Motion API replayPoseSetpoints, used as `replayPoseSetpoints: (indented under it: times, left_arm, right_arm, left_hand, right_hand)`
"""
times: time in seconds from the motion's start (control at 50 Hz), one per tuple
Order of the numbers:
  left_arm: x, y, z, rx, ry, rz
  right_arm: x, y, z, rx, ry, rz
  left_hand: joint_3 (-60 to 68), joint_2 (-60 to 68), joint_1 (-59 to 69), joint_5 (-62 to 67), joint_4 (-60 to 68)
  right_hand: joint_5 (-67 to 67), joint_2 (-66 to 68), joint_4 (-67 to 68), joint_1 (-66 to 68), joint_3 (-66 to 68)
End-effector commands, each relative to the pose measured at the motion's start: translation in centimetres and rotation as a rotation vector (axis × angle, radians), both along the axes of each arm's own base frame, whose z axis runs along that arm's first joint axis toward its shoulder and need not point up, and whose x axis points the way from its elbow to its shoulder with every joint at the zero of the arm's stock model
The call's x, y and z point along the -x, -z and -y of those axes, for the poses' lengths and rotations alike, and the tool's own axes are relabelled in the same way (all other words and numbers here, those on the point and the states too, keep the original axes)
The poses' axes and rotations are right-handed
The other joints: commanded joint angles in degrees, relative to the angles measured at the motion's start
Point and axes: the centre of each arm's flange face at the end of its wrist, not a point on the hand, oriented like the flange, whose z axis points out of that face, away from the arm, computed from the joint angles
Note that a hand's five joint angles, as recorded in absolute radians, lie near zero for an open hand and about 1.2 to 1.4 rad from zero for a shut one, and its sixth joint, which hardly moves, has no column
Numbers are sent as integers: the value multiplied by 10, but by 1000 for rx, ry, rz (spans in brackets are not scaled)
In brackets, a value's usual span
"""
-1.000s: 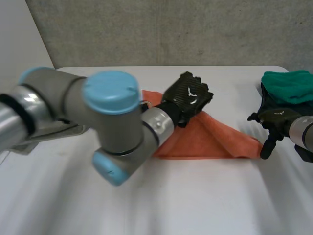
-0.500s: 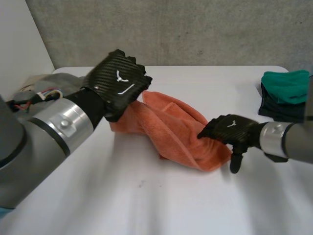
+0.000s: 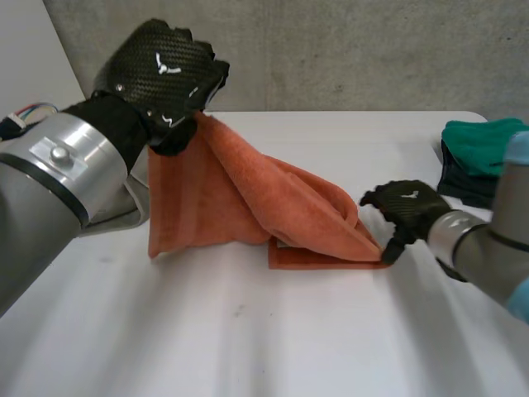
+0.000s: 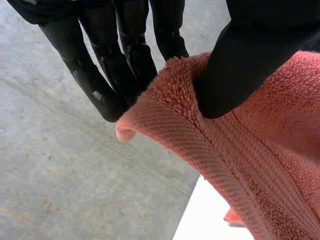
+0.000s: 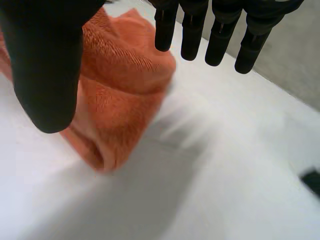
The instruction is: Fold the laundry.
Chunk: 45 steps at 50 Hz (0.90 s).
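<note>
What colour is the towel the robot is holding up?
The towel is orange, clearest in the head view.

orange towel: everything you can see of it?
The orange towel is terry cloth with a ribbed band along its hem. The left robot hand pinches one corner, raised above the white table; the rest drapes down to a bunched, partly folded end on the table, beside the open right robot hand.

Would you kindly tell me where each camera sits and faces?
Head view: behind, between left arm and right arm, looking down on the table; shows both, plus left robot hand, right robot hand.
Left wrist view: on that wrist, looking along the palm; its robot hand pinches the orange towel.
Right wrist view: likewise; its open robot hand hangs over towel and table.
All three share the towel.
</note>
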Motion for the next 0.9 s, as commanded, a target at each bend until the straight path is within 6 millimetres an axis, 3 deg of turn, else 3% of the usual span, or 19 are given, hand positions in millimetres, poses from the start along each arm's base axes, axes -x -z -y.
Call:
replayPoseSetpoints:
  times: [0.02, 0.16, 0.32, 0.4, 0.42, 0.56, 0.62, 0.64, 0.66, 0.76, 0.8, 0.84, 0.9]
  left_arm:
    - [8, -20, -4, 29, 11, -46]
    - [21, -49, -20, 45, 45, -133]
    - [28, -72, -43, 62, 87, -189]
    - [28, -76, -46, 67, 82, -202]
    - [27, -78, -46, 70, 73, -210]
    - [9, -82, -34, 72, -1, -253]
    - [-8, -77, -12, 59, -71, -263]
    - [-14, -75, -5, 51, -93, -262]
    - [-24, -67, 11, 29, -135, -253]
    - [-57, -30, 51, -95, -225, -218]
    - [-65, -12, 61, -157, -234, -204]
    - [-67, 22, 74, -273, -215, -176]
    - [-62, 62, 82, -398, -180, -142]
  right_arm:
    - [17, 10, -29, -235, 131, 115]
    - [-6, 28, -46, -230, 164, 191]
    - [-35, 43, -31, -163, 262, 269]
    - [-39, 50, -17, -149, 372, 298]
    - [-37, 50, -11, -136, 417, 303]
    - [-14, 24, 8, -50, 506, 288]
    - [9, -21, 22, 78, 471, 261]
    - [12, -33, 23, 116, 441, 243]
    - [20, -59, 24, 201, 371, 188]
    - [31, -119, 7, 416, 98, -115]
    - [32, -127, 2, 431, 53, -203]
    - [35, -133, -2, 399, 44, -272]
    - [28, -123, -2, 287, 6, -303]
  left_hand:
    - [123, 116, 141, 144, 115]
    - [123, 116, 141, 144, 115]
    - [123, 116, 141, 144, 115]
    - [123, 116, 141, 144, 115]
    - [123, 116, 141, 144, 115]
    - [123, 116, 141, 144, 115]
    - [123, 116, 141, 144, 115]
    - [123, 116, 141, 144, 115]
    - [123, 116, 141, 144, 115]
    - [123, 116, 141, 144, 115]
    - [123, 116, 141, 144, 115]
    - [123, 116, 141, 144, 115]
    - [123, 116, 141, 144, 115]
  right_hand:
    - [25, 45, 33, 34, 30]
    - [12, 32, 19, 20, 17]
    - [40, 60, 48, 49, 45]
    - [405, 424, 412, 413, 409]
    - [594, 614, 601, 602, 599]
    - [596, 615, 603, 604, 601]
    - [596, 615, 603, 604, 601]
    - [596, 615, 603, 604, 601]
    - [596, 615, 603, 604, 601]
    - [596, 615, 603, 604, 601]
    - [596, 615, 603, 604, 601]
    - [596, 615, 603, 604, 601]
    - [596, 615, 603, 604, 601]
